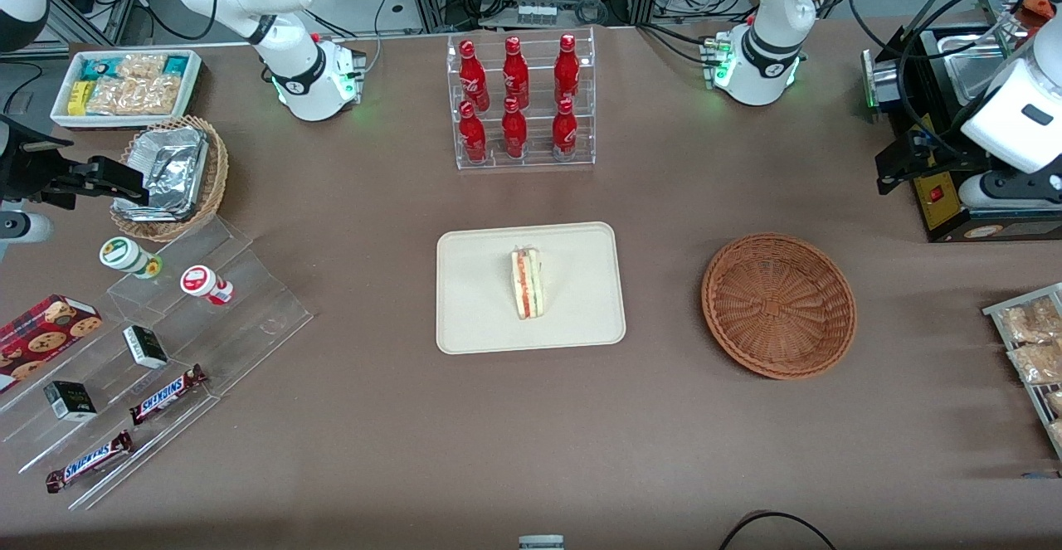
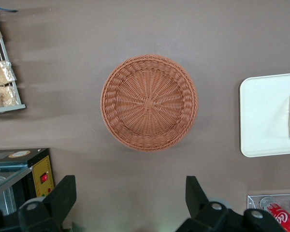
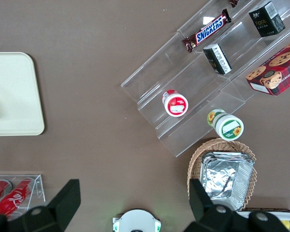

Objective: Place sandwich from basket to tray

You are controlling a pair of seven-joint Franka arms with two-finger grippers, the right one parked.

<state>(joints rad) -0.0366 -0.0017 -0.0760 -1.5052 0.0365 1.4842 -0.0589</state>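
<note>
Sandwich (image 1: 527,284) sits on tray (image 1: 465,318), standing on edge near the middle; basket (image 2: 149,102) empty. Gripper (image 2: 130,198) hangs high above the table with fingers (image 2: 63,195) spread wide, nothing between them; basket lies directly below and just ahead of it, tray off to one side. Task looks done. Risks are few: the wedge stands narrow and could topple if the tray is bumped. A low sweep of the arm could clip the basket rim.
</note>
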